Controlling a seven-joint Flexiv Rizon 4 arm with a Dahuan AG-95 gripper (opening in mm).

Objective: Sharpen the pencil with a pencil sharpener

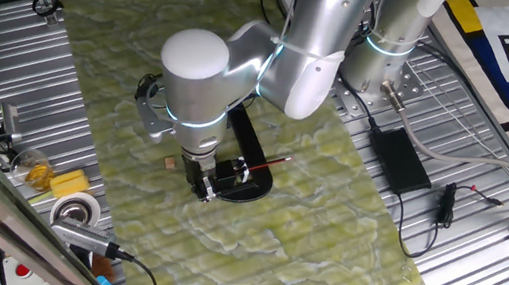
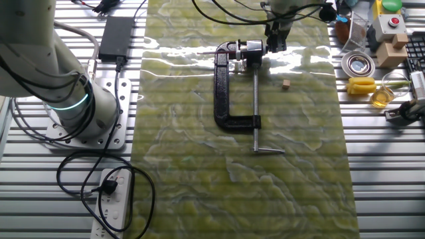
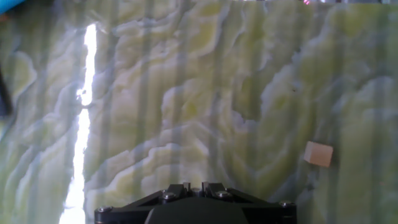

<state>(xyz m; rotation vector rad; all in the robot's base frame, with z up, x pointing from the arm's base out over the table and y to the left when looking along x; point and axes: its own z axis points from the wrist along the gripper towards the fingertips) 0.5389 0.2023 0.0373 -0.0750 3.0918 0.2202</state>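
Note:
The pencil sharpener [image 1: 227, 171] is a small black block on the black clamp [image 1: 249, 192]. The thin red pencil [image 1: 268, 163] lies with one end at the sharpener and points out to the right. My gripper [image 1: 202, 189] is low over the cloth, just left of the clamp and sharpener. In the other fixed view the gripper [image 2: 273, 41] hangs right of the sharpener [image 2: 251, 48]. In the hand view the fingertips [image 3: 176, 186] stand close together with nothing between them, and only the cloth and a small wooden cube show ahead. The pencil and sharpener are out of the hand view.
A large black C-shaped clamp [image 2: 229, 93] with a silver screw lies on the green cloth. A small wooden cube [image 2: 286, 83] lies near the gripper and shows in the hand view [image 3: 318, 154]. Tape, yellow items and tools [image 1: 74, 197] sit off the cloth.

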